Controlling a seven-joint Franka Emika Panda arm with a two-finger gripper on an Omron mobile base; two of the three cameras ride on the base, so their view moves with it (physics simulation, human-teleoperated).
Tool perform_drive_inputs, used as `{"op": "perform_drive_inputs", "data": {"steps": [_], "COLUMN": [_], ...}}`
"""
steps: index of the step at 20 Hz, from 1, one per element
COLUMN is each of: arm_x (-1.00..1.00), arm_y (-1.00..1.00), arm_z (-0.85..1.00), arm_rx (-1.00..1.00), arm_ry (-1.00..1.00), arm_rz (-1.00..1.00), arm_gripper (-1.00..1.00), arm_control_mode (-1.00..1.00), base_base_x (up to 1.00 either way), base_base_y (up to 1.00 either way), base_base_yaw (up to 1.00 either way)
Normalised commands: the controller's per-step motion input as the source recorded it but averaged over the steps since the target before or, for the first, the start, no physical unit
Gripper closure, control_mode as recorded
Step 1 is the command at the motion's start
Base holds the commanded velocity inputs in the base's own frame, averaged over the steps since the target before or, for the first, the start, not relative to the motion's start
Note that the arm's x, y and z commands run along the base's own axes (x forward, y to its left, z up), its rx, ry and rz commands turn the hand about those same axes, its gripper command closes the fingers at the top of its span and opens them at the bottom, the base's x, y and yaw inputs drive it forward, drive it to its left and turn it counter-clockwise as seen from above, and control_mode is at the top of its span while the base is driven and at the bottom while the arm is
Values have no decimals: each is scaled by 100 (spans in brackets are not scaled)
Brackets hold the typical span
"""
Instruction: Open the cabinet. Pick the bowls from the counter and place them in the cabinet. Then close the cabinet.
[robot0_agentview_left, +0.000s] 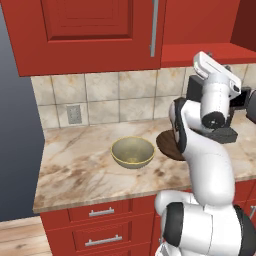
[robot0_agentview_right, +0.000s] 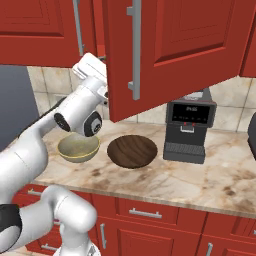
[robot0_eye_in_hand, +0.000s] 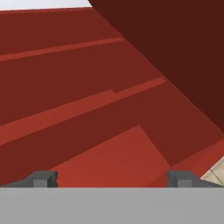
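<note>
The gripper (robot0_eye_in_hand: 112, 179) is spread wide with nothing held, pointed right into the red cabinet (robot0_eye_in_hand: 87, 109). One door (robot0_agentview_right: 165, 50) is swung open. Down on the surface (robot0_agentview_left: 80, 170), the olive-tan bowl (robot0_agentview_left: 132, 152) and the dark wood bowl (robot0_agentview_right: 132, 151) are sat side by side.
</note>
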Motion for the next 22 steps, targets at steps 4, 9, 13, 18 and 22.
{"op": "perform_drive_inputs", "data": {"steps": [4,9,13,18,22], "arm_x": [21,0,0,-23,-27], "arm_y": [-35,-25,-19,-22,-17], "arm_z": [0,0,0,8,41], "arm_rx": [0,0,0,1,0], "arm_ry": [0,0,0,-7,-8], "arm_rz": [-14,-23,-22,-22,-23], "arm_gripper": [-100,-100,-100,-100,-100], "arm_control_mode": [-100,-100,-100,-100,-100], "base_base_x": [0,0,0,0,0], "base_base_y": [0,0,0,0,0], "base_base_yaw": [0,0,0,0,0]}}
